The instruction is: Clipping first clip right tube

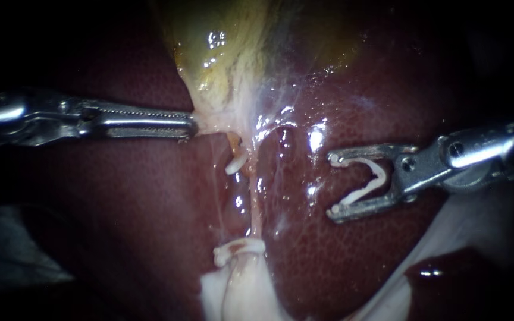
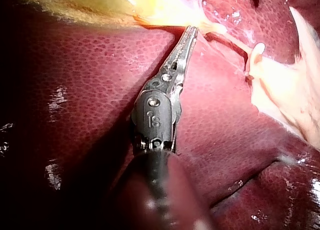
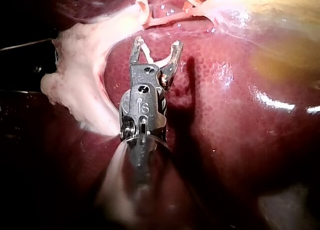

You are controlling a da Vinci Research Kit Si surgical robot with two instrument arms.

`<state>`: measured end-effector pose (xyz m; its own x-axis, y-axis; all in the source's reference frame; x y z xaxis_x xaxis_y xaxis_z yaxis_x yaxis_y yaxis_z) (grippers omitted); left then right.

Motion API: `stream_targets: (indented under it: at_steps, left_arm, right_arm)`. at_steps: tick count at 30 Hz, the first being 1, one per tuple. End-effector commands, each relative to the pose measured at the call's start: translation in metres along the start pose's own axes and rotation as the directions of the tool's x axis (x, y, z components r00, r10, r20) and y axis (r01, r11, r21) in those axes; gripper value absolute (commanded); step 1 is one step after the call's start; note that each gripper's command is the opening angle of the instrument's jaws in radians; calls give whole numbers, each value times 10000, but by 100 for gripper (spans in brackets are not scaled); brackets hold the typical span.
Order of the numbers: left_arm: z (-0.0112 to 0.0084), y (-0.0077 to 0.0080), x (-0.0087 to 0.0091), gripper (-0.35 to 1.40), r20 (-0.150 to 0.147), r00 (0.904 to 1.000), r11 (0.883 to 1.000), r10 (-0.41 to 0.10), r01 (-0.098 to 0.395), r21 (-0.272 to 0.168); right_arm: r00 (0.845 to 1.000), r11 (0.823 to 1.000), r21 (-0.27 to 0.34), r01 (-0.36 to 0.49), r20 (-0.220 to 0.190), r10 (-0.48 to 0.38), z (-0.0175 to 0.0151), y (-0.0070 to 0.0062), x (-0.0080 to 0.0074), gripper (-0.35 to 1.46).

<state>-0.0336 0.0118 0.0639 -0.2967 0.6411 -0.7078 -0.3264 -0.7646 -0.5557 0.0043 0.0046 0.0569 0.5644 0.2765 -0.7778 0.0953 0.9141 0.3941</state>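
The right instrument comes in from the right edge with its end effector spread wide. An open white loaded clip sits in the fork, its legs lying along both jaws. It hangs over bare liver at centre right of the frame, well apart from the tubes. The left instrument, from the left edge, has its end effector closed narrow on the pale lower edge of the gallbladder. It looks to be drawing that edge leftward, so the strands below are stretched out.

I take the right tube to be the thin pale strand running down mid-frame, just right of a darker, glistening tube. I see no clip on the pale strand, so the step in hand looks like the approach. The next move calls for carrying the loaded clip leftward, passing its legs around the right tube alone with both tips showing beyond it, then closing.

An upper clip already sits across the darker tube just under the gallbladder. A lower clip sits where the strands meet the pale tissue at bottom centre. The two tubes lie almost touching, with filmy tissue between them. The risk, to my eye, is catching both tubes or fouling the upper clip.
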Motion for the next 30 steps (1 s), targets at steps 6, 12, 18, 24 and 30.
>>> stream_targets:
  at_steps: [6, 12, 18, 24, 30]
  left_arm:
    - [-39, 8, 26, -35, -35, 9999, 9999, -146, 145, -65]
    - [-66, 16, 40, -35, -174, 9997, 9999, -173, 173, 6]
    - [-65, 16, 40, -35, -175, 9997, 9998, -174, 174, 7]
    - [-66, 16, 40, -35, -174, 9997, 9999, -172, 172, 1]
    - [-66, 16, 40, -35, -174, 9997, 9999, -172, 172, 3]
  right_arm:
    - [10000, 10000, -3, 1, 3, -1, 0, 0, 0, 50]
    - [10000, 10000, -4, 59, 7, -59, 2, -1, 2, 50]
    - [10000, 9994, 330, 63, -71, -61, 12, -2, 4, 49]
    - [9999, 9980, 626, -19, -100, 25, 42, -6, 3, 48]
    - [9970, 9933, 922, -703, -266, 731, 81, -12, -4, 49]
